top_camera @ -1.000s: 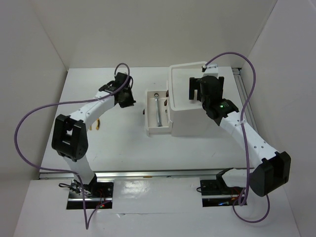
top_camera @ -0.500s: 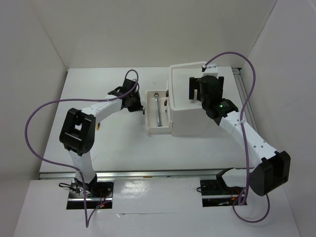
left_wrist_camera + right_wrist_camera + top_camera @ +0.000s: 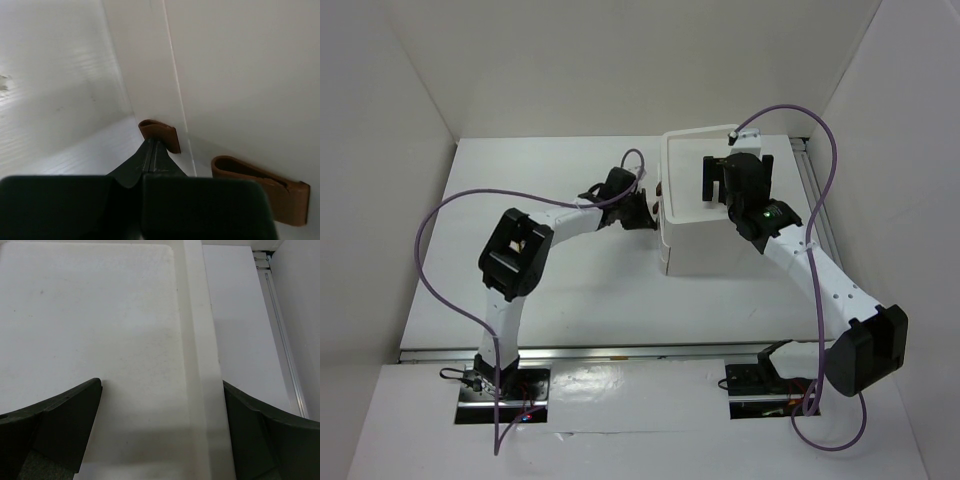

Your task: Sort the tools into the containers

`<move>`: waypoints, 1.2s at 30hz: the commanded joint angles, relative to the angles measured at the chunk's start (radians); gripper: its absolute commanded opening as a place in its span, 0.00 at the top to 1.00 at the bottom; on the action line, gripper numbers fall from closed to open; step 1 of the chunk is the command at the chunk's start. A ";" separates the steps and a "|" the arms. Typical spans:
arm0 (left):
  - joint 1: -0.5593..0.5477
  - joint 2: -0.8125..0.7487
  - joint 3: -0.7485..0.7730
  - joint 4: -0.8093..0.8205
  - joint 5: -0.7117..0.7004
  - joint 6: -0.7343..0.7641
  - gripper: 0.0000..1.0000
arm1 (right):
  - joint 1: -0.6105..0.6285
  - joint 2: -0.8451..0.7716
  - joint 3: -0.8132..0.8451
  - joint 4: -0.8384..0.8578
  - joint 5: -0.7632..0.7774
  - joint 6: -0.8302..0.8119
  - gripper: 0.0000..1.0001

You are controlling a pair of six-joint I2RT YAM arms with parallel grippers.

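White cabinet sits right of centre on the counter, with every drawer pushed in flush. No hand tools show in any view, so they are probably inside or hidden; cannot tell which drawer. Left tool is pinched fully shut and holds nothing. Its tips are right at the lower edge of a dark red knob on the drawer front, touching or just short, hard to say. A second knob sits near, off to the right. Right tool hangs spread wide over the top tray, empty and astride its right rim. Risks: with jaws shut the left tool cannot take the knob, so a pull would just slip off; it would need to back away and spread first. A push at the front could shove the light-looking cabinet along the counter, though the right tool astride its rim helps brace it. The tips may skid off the rounded knob and scrape the face. The left arm looks stretched far out, with little reach to spare, and its loose purple cable could snag. A wrong-knob grab is also possible, since the two knobs sit close.
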 commanded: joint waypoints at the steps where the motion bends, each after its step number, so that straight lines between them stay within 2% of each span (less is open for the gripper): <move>1: -0.031 -0.043 -0.061 0.162 0.174 -0.072 0.98 | 0.061 0.068 -0.046 -0.190 -0.130 0.041 0.00; 4: -0.031 -0.065 -0.072 0.141 0.142 -0.086 0.98 | 0.061 0.068 -0.046 -0.190 -0.130 0.041 0.00; 6: -0.031 -0.101 -0.091 0.117 0.072 -0.075 0.96 | 0.061 0.068 -0.046 -0.190 -0.130 0.041 0.00; 7: -0.019 -0.144 -0.091 0.029 0.020 -0.060 0.94 | 0.061 0.068 -0.046 -0.190 -0.121 0.041 0.00; 9: 0.024 -0.207 -0.154 0.028 -0.019 -0.046 0.90 | 0.061 0.068 -0.046 -0.190 -0.131 0.041 0.00; 10: 0.043 -0.236 -0.169 0.017 -0.033 -0.046 0.83 | 0.061 0.068 -0.046 -0.181 -0.131 0.041 0.00; 11: 0.066 -0.281 -0.183 0.017 -0.024 -0.033 0.77 | 0.070 0.068 -0.046 -0.172 -0.131 0.041 0.00; 12: 0.090 -0.281 -0.195 0.037 0.057 -0.033 0.77 | 0.070 0.068 -0.046 -0.172 -0.142 0.041 0.00; 14: 0.124 -0.281 -0.175 0.013 0.087 -0.033 0.77 | 0.070 0.078 -0.046 -0.172 -0.142 0.041 0.00; 17: 0.135 -0.253 -0.103 -0.205 -0.106 -0.067 0.78 | 0.070 0.078 -0.046 -0.172 -0.142 0.041 0.00; 18: 0.144 -0.282 -0.094 -0.275 -0.254 -0.078 0.76 | 0.070 0.088 -0.037 -0.184 -0.142 0.041 0.00; 19: 0.169 -0.295 -0.094 -0.402 -0.335 -0.087 0.68 | 0.070 0.088 -0.037 -0.184 -0.142 0.041 0.00; 21: 0.211 -0.306 -0.057 -0.525 -0.476 -0.102 0.42 | 0.070 0.088 -0.037 -0.184 -0.142 0.041 0.00; 22: 0.271 -0.315 -0.046 -0.622 -0.501 -0.102 0.33 | 0.070 0.088 -0.037 -0.184 -0.142 0.041 0.00; 26: 0.403 -0.335 -0.060 -0.661 -0.524 0.047 0.27 | 0.070 0.088 -0.046 -0.173 -0.183 0.041 0.00; 30: 0.491 -0.354 -0.085 -0.718 -0.578 0.100 0.20 | 0.070 0.099 -0.046 -0.164 -0.205 0.041 0.00; 33: 0.541 -0.355 -0.137 -0.736 -0.578 0.134 0.20 | 0.070 0.108 -0.046 -0.164 -0.225 0.041 0.00; 36: 0.560 -0.355 -0.215 -0.667 -0.538 0.163 0.21 | 0.070 0.082 -0.058 -0.155 -0.237 0.041 0.00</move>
